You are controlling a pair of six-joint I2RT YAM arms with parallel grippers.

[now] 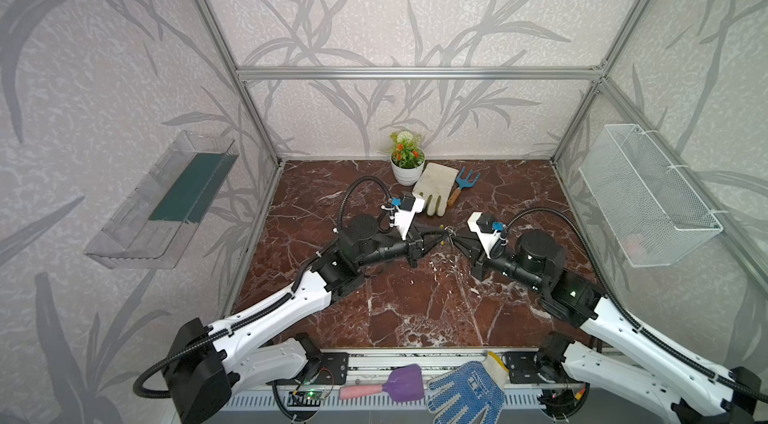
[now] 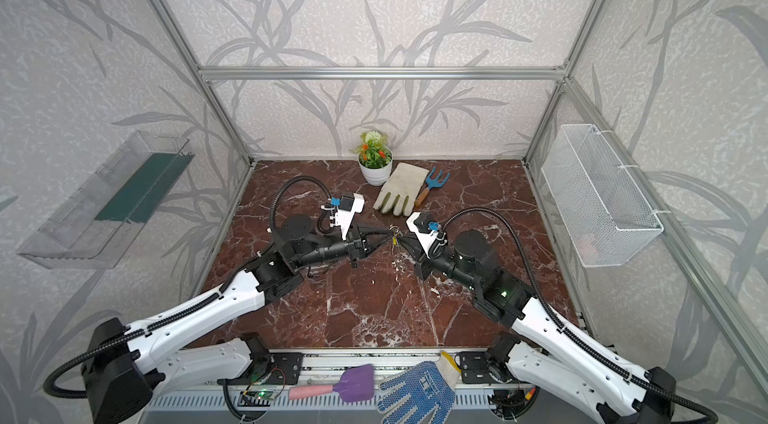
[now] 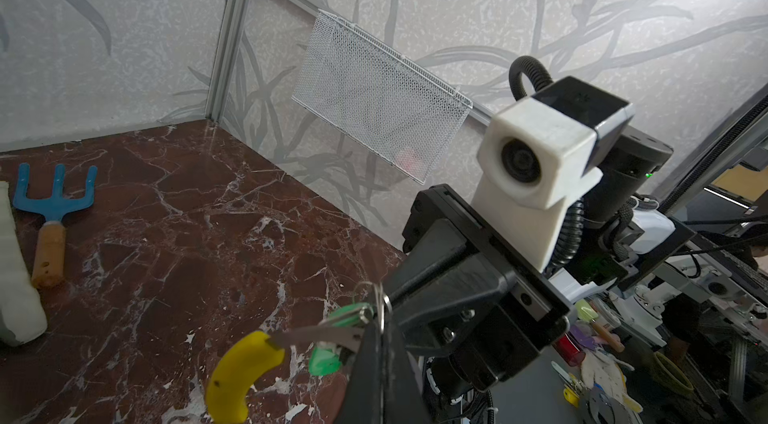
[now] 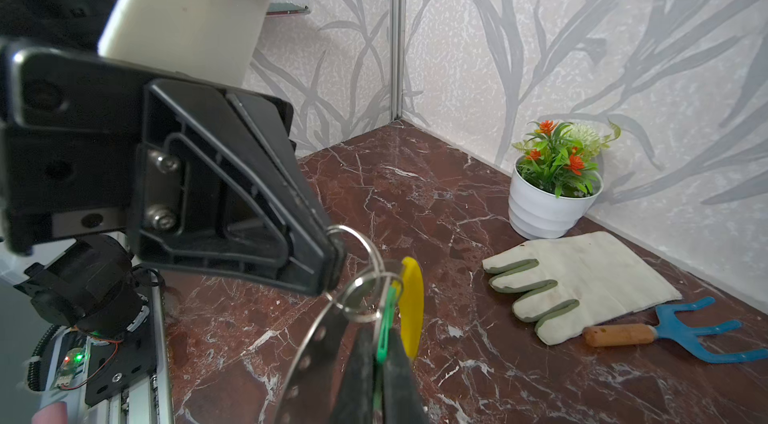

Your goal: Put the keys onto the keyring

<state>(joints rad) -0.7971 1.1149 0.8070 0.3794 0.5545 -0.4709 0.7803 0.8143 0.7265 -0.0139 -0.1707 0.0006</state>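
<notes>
left gripper (image 4: 330,264) pinches the keyring (image 3: 316,332) steady; right gripper (image 3: 392,297) clamps the green key (image 3: 347,314) edge-on, seemingly lining it up for threading.

Robot lab test booth (garden-themed): aluminium frame (image 1: 415,73); wallpapered panels (image 1: 415,6); marble-look tabletop (image 1: 415,310).

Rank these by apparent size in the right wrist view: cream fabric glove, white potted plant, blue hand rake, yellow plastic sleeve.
Cream fabric glove
White potted plant
Blue hand rake
Yellow plastic sleeve, smallest despite being nearest
</notes>
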